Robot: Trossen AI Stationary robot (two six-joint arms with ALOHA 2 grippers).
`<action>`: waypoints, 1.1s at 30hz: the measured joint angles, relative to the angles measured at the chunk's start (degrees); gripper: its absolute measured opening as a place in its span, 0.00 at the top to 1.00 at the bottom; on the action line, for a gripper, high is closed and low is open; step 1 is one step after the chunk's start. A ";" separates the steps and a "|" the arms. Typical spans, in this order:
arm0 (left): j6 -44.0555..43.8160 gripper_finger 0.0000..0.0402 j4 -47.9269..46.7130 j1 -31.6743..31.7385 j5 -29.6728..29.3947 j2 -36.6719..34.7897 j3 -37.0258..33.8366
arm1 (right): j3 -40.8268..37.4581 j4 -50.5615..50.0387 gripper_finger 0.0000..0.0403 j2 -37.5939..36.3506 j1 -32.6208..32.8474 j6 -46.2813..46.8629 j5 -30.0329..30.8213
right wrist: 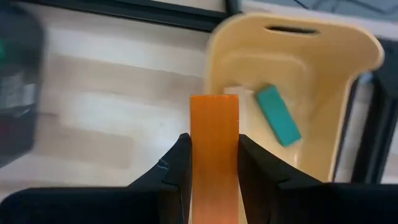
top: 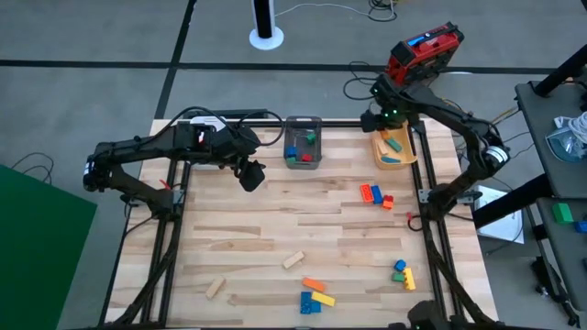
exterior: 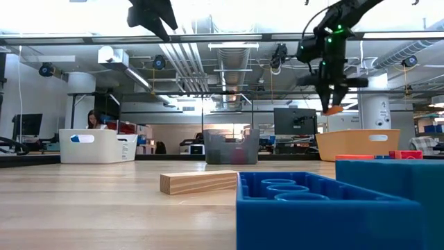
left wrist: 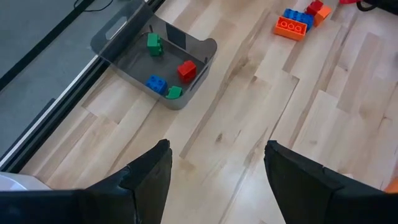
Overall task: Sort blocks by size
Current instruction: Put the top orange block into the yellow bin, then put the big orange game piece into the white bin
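Wooden desk (top: 275,229), far right corner: the right claw (right wrist: 213,163) grips an orange bar (right wrist: 213,149) above the orange bin (right wrist: 348,81). Released off-centre, the bar could strike the rim and miss. The left claw (left wrist: 214,171) hangs wide open by the grey bin (left wrist: 112,46).

Lab — monitors (exterior: 295,120), exposed ducts (exterior: 182,59).

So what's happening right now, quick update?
Right end effector shut on orange bar, above orange bin. Left end effector open, empty, near grey bin. Nothing in the way.
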 joint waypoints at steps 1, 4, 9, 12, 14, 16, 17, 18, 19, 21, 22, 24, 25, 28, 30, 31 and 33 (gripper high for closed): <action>-0.06 0.42 0.00 0.00 0.00 0.00 0.00 | -0.60 0.01 0.79 -0.01 -0.56 0.01 0.75; -0.41 0.42 -0.01 0.00 0.00 0.02 0.00 | -2.15 0.17 0.79 -0.03 -2.17 -0.01 1.94; -0.46 0.42 0.02 0.00 0.00 0.02 0.00 | -5.44 3.75 0.79 -0.12 -3.98 -0.04 2.00; -0.58 0.42 0.09 0.00 -0.02 0.02 0.00 | -7.59 6.47 0.79 -0.12 -4.06 0.35 2.00; -0.61 0.42 0.09 0.00 -0.04 0.02 0.00 | -9.14 8.01 0.79 -0.12 -4.06 0.92 1.98; -0.63 0.42 0.11 0.00 -0.07 0.02 0.00 | -10.68 9.66 0.77 -0.12 -4.06 1.12 1.94; -0.63 0.42 0.13 0.00 -0.10 0.02 0.00 | -11.42 10.30 0.75 -0.12 -4.06 1.14 1.81; -0.62 0.42 0.15 0.00 -0.15 0.09 0.00 | -12.15 10.79 0.72 -0.12 -4.06 1.12 1.22; -0.63 0.42 0.15 0.00 -0.15 0.12 0.00 | -12.83 11.18 0.69 -0.12 -4.06 1.18 0.65; -0.63 0.42 0.17 0.00 -0.17 0.17 0.00 | -13.89 11.52 0.65 -0.12 -4.06 1.36 0.41; -0.63 0.42 0.17 0.00 -0.17 0.17 0.00 | -14.27 11.69 0.63 -0.12 -4.06 1.36 0.41; -0.63 0.42 0.22 0.00 -0.17 0.17 0.00 | -14.68 11.97 0.63 -0.12 -4.06 1.34 0.41; -0.63 0.42 0.22 0.00 -0.17 0.17 0.00 | -14.79 12.03 0.64 -0.12 -4.06 1.34 0.41; -0.62 0.42 0.22 0.00 -0.17 0.17 0.00 | -14.84 12.18 0.68 -0.21 -4.04 1.26 0.37; -0.63 0.42 0.22 0.00 -0.17 0.17 0.00 | -14.83 12.16 0.73 -0.82 -3.69 0.74 0.03; -0.71 0.42 0.22 0.00 -0.16 0.17 0.00 | -14.81 12.16 0.75 -1.36 -3.29 0.69 0.02; -1.24 0.42 0.18 0.00 -0.15 0.17 0.00 | -14.77 12.29 0.80 -2.80 -2.13 0.68 -0.03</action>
